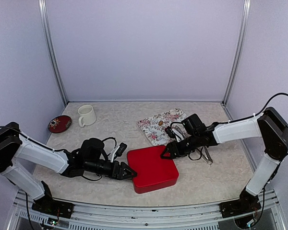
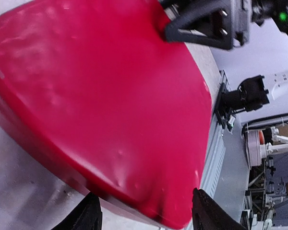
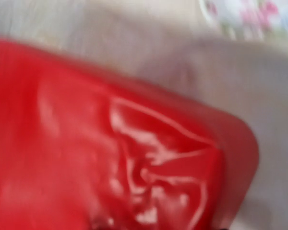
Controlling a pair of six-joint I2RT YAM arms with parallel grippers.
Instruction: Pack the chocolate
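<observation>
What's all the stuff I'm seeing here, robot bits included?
red box: one, red, closed, centre front
floral tray: one, white with pink flowers, just behind the box
chocolate: one small brown piece visible, on the tray
mug: one, white, far left
round dish: one, dark red, patterned, left of the mug
metal tool: one, silvery, maybe tongs, right of the box
left gripper: one, black, at the box's left corner
right gripper: one, black, at the box's far edge

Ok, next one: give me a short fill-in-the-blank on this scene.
The box between the left gripper and right gripper is ___.
The mug is ___.
The tray under a chocolate has a ___ pattern.
Missing: red; white; floral.
</observation>
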